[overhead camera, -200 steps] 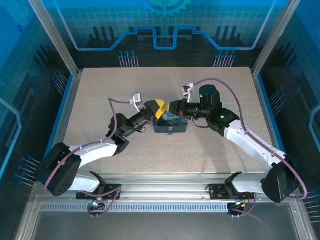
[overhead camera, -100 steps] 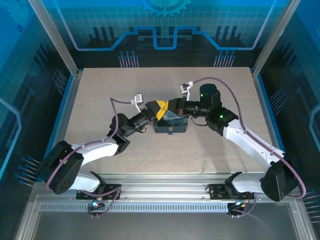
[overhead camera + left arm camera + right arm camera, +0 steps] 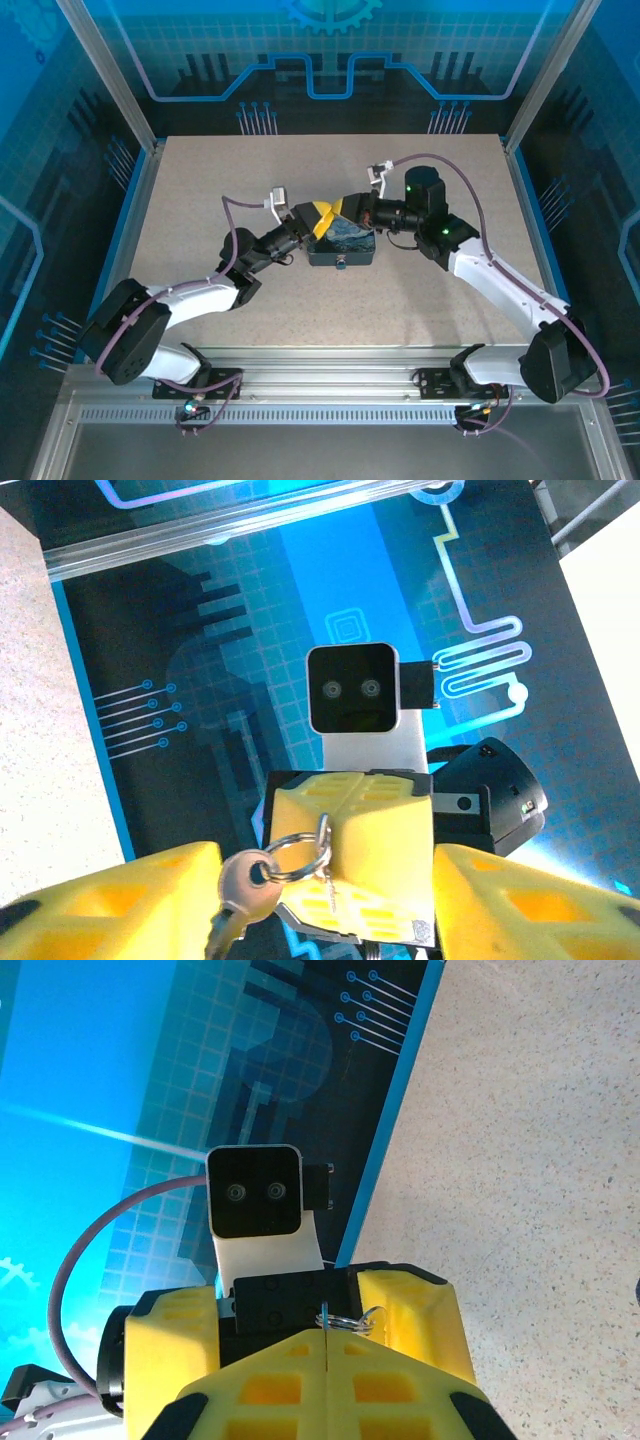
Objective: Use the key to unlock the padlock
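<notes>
Above the dark blue painted box point(image 3: 342, 243) my two grippers meet tip to tip. My right gripper point(image 3: 351, 211) point(image 3: 328, 1338) is shut on a thin wire key ring point(image 3: 347, 1321) point(image 3: 300, 855). From that ring a small silver key point(image 3: 243, 887) hangs in the left wrist view. My left gripper point(image 3: 320, 217) point(image 3: 325, 870) is open, its yellow fingers point(image 3: 130, 900) standing either side of the right gripper's tips, and the key lies close against the left finger. A tiny grey padlock point(image 3: 341, 264) sits on the box's front face.
The box stands mid-table on the speckled beige tabletop point(image 3: 200, 190). Aluminium posts point(image 3: 110, 80) and blue printed walls point(image 3: 320, 60) enclose the table. Both arms' purple cables point(image 3: 235, 205) loop above the box.
My left gripper's jaws have narrowed around the right gripper's tips. My right gripper has shifted slightly right and up, a little away from the left one. The box has not moved.
</notes>
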Robot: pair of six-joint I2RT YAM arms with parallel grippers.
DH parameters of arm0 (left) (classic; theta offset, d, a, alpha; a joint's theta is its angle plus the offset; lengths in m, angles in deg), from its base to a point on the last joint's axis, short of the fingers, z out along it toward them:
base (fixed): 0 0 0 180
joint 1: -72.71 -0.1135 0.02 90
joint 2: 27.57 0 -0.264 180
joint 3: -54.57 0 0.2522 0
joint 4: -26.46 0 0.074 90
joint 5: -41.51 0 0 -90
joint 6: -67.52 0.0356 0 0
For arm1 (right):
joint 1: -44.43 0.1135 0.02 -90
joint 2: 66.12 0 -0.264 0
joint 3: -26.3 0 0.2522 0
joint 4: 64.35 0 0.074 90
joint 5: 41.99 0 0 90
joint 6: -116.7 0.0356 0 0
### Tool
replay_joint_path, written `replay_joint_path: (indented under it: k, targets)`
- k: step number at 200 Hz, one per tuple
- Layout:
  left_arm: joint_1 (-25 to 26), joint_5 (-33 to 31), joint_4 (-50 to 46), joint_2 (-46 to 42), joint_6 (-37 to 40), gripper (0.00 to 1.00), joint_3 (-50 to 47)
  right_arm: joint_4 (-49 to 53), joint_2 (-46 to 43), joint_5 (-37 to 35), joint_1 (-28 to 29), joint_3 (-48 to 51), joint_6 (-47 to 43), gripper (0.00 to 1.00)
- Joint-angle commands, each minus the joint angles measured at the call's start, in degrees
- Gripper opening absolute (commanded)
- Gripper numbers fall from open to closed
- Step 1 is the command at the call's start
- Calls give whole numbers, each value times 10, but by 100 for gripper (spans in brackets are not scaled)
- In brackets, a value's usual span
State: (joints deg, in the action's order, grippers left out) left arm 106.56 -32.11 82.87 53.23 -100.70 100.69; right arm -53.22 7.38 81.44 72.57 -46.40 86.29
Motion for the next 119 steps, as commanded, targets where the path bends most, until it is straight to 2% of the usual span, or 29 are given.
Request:
replay_joint_path:
  k: [1, 35, 99, 119]
  targets:
    - [-4, 8, 76, 12, -11, 53, -6, -11, -17, -2, -7, 9, 2, 0]
    - [-4, 6, 82, 15, -17, 46, -10, -12, -24, -2, -12, 13, 2, 0]
    - [-8, 6, 81, 13, -22, 38, -16, -12, -31, -3, -17, 18, 2, 0]
    - [-8, 8, 83, 14, -23, 30, -15, -12, -31, -3, -18, 19, 2, 0]
